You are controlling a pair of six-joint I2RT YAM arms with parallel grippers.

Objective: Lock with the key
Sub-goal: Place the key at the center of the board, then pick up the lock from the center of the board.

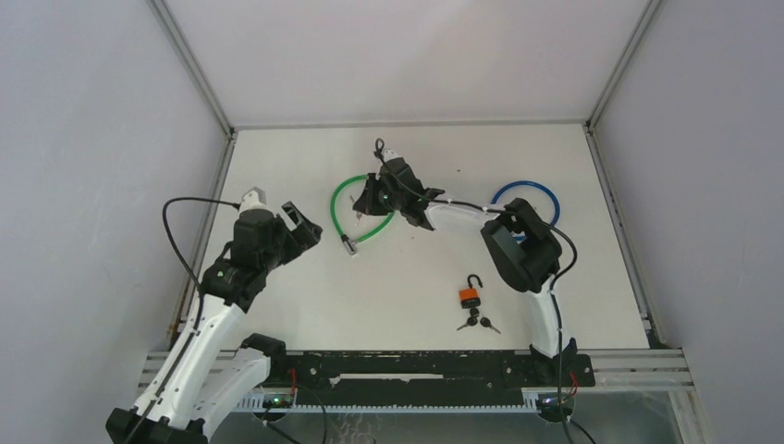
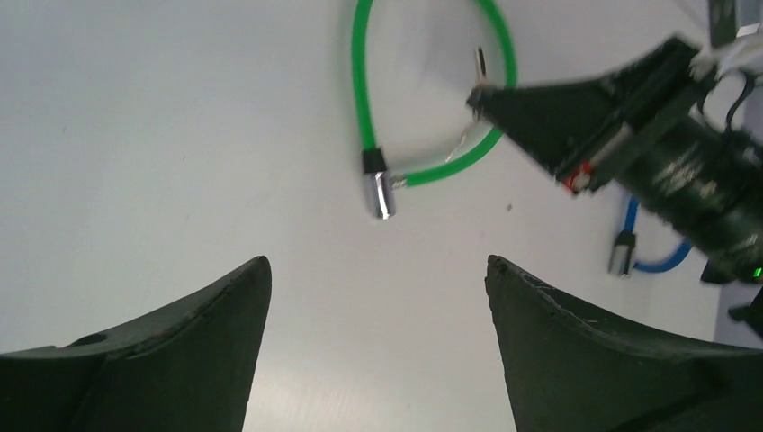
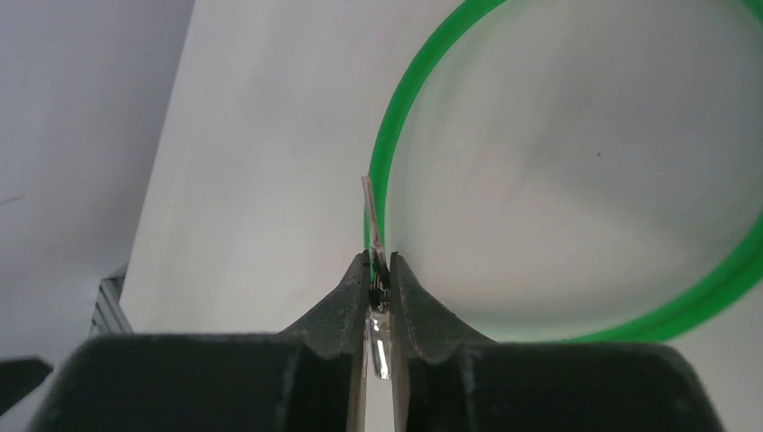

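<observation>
Upper centre of the overhead view: green cable lock [image 1: 336, 199] lying in a loop on the white surface [image 1: 398, 296], silver barrel end at the lower left of the loop. Right end effector [image 1: 373, 197] over the right part of the loop, clenched on a slim silver key [image 3: 372, 211]. In the right wrist view, key blade poking out past the fingertips, just beside the green cable, contact impossible to tell. Left end effector [image 2: 376, 265] released, fingers spread wide, left of the loop and apart from it. Blue cable lock [image 1: 527, 183] right of centre, partly hidden behind the right arm. Lower right of centre: orange padlock [image 1: 470, 298], shackle swung open, black-headed keys [image 1: 477, 323] just below it
</observation>
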